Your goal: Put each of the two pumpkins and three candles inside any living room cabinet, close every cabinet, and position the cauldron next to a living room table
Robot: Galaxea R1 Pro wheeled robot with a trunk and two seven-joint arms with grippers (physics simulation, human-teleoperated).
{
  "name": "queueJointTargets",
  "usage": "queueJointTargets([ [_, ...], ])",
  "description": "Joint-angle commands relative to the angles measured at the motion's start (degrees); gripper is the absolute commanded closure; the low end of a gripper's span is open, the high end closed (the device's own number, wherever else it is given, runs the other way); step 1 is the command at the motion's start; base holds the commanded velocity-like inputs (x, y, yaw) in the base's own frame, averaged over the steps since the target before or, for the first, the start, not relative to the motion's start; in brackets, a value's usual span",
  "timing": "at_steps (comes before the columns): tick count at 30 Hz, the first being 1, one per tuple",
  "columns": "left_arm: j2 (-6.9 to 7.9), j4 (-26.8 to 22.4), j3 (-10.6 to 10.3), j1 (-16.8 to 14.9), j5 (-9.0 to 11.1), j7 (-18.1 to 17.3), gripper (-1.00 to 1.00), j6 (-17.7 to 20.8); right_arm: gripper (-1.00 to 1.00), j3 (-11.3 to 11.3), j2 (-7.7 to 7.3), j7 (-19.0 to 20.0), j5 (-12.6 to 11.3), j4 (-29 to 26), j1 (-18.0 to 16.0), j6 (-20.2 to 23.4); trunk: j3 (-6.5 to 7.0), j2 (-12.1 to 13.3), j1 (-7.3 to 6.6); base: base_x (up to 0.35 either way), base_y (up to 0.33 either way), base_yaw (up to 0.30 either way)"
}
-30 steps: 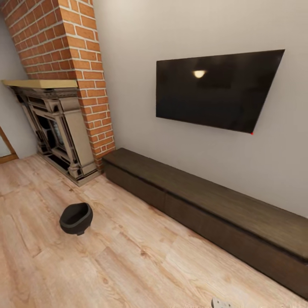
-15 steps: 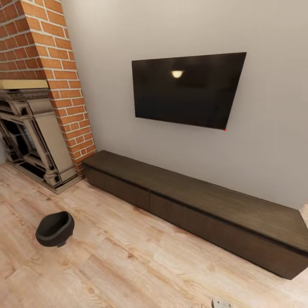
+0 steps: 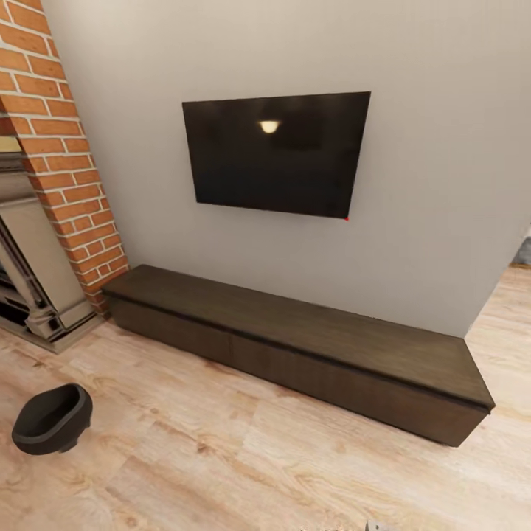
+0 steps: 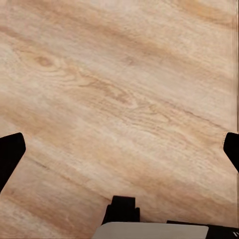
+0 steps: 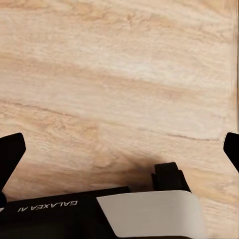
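A: Where do things stand with the tidy-up?

B: Early, by my reading. The cabinet [image 3: 295, 343] runs along the wall under the television [image 3: 276, 153], and every drawer front on it looks flush and shut. No pumpkin or candle shows on its top or on the floor [image 3: 221, 457] around it, and I cannot tell whether any already lie inside

A: And the cauldron?

B: The cauldron [image 3: 51, 419] sits upright on the floor, well apart from the cabinet and nearer the fireplace [image 3: 29, 280] beside the brick column [image 3: 63, 162]. No table is in sight near it, so I judge that part not yet done

A: Are the arms carrying anything?

B: No. The left gripper [image 4: 119, 149] has its fingers spread wide, with bare wood planks between them. The right gripper [image 5: 119, 149] is the same: fingers far apart, nothing held, floor beneath

A: So what is left?

B: As far as can be seen, finding the two pumpkins and three candles, stowing them, closing up, then shifting the cauldron to a table
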Motion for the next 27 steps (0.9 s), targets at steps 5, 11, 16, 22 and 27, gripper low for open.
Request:
queueJointTargets([
  [5, -0.03, 0.02, 0.07, -0.01, 0.03, 0.15, -1.00, -0.18, -1.00, -0.43, 0.05, 0.07, -0.25, -0.10, -0.02, 0.30, -0.21, -0.03, 0.00, -0.016, 0.012, -0.283],
  [11, -0.01, 0.02, 0.07, -0.01, 0.03, 0.15, -1.00, -0.17, -1.00, -0.43, 0.05, 0.07, -0.25, -0.10, -0.02, 0.36, -0.48, -0.03, 0.00, -0.098, 0.076, -0.270],
  [16, -0.02, 0.02, 0.06, -0.01, 0.03, 0.15, -1.00, -0.12, -1.00, -0.43, 0.07, 0.07, -0.25, -0.10, -0.02, 0.35, -0.73, -0.03, 0.00, -0.046, 0.021, -0.265],
  [22, -0.01, 0.02, 0.01, -0.01, 0.03, 0.15, -1.00, -0.18, -1.00, -0.43, 0.08, 0.07, -0.25, -0.10, -0.02, 0.37, -1.04, -0.03, 0.00, -0.063, 0.042, -0.259],
  [27, -0.01, 0.02, 0.09, -0.01, 0.03, 0.15, -1.00, -0.13, -1.00, -0.43, 0.09, 0.07, -0.25, -0.10, -0.02, 0.37, -1.31, -0.03, 0.00, -0.127, 0.089, -0.256],
])
